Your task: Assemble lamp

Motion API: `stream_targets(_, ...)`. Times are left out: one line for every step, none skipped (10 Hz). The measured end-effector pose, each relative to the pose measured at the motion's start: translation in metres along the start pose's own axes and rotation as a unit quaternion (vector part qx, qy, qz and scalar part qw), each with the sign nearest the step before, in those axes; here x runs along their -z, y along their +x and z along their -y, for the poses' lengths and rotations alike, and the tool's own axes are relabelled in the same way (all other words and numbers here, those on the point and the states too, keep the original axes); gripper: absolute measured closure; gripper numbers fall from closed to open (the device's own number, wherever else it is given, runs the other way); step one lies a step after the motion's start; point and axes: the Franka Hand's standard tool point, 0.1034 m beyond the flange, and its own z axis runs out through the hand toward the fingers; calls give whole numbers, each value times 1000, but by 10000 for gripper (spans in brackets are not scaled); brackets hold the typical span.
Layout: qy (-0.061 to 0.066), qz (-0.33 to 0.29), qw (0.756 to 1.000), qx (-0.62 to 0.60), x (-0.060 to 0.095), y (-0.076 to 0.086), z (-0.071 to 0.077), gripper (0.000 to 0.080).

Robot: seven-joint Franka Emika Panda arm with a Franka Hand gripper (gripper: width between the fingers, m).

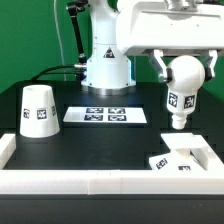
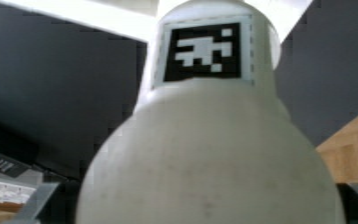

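My gripper [image 1: 183, 68] is shut on the white round bulb [image 1: 181, 93] and holds it in the air, neck down, over the exterior view's right side. The bulb carries a square tag and fills the wrist view [image 2: 202, 140]. Its tip hangs a little above the square base [image 1: 183, 157], which stands upright in the front right corner against the white rim. The cone shade [image 1: 38, 110] stands wide end down at the exterior view's left, well apart from the gripper.
The marker board [image 1: 106, 115] lies flat at the middle of the black table. A raised white rim [image 1: 90, 184] runs along the front and sides. The robot's white pedestal [image 1: 106, 68] stands at the back.
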Motion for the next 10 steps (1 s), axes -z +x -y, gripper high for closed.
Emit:
stream_targets(-5, -6, 1000, -1, -1, 0, -6, 220)
stream_targets(-5, -5, 1000, -2, -2, -1, -5, 220)
stream_targets(-4, -4, 1000, -1, -2, -2, -5, 220)
stream_targets(-5, -5, 1000, -1, -2, -2, -4, 220)
stream_targets(-3, -5, 1000, 1, -3, -2, -2, 220)
stream_targets(-4, -5, 1000, 1, -3, -2, -2, 220)
stream_targets(-3, -3, 1000, 1, -5, -3, -1, 220)
stream_targets(-1, 0, 1000, 1, -8, -6, 1, 220)
stream_targets(0, 2, 1000, 1, -10, -8, 4, 220)
stream_targets(1, 3, 1000, 1, -11, -8, 6, 220)
